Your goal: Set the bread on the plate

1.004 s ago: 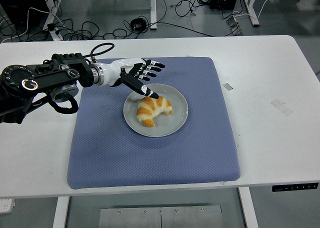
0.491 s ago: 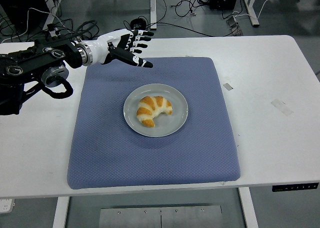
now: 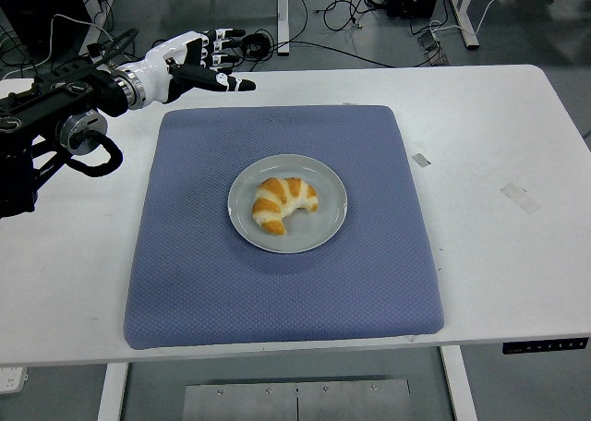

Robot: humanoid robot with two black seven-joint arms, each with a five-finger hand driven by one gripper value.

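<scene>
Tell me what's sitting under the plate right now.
The plate rests on the blue mat, which lies on the white table. A croissant sits on top. Whatever lies directly beneath the plate is covered.

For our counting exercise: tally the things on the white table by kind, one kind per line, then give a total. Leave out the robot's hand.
Croissant: 1
Grey plate: 1
Blue mat: 1
Strips of tape: 2, the second at
Total: 5
</scene>
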